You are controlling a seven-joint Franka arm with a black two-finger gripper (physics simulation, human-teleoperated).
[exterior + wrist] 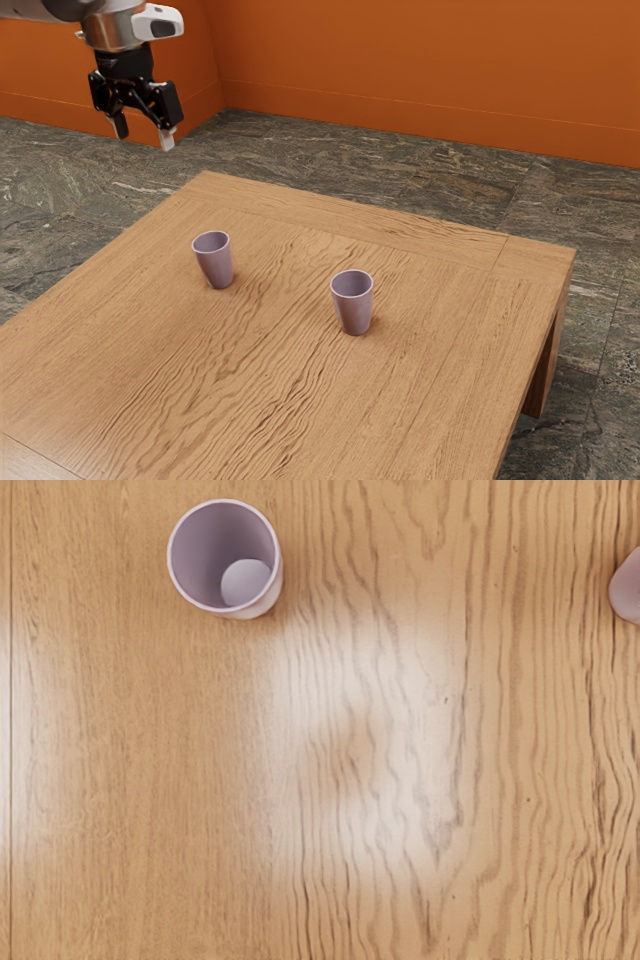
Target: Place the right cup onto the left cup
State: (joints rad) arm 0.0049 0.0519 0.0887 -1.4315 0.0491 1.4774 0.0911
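High above the table's far left corner, in the exterior view, my gripper [144,138] hangs open with nothing between its fingers. Two purple cups stand upright and apart on the wooden table. One cup [215,262] is toward the exterior view's left, nearer to my gripper; the other cup [353,304] is toward the exterior view's right. In the wrist view a cup [224,558] is seen from above with its inside visible, and part of another cup [627,588] is cut off by the picture's edge.
The wooden table [260,400] carries both cups, with bare wood between them. Its far edge runs in front of a stone-patterned floor [400,170], and an orange wall [420,60] rises behind.
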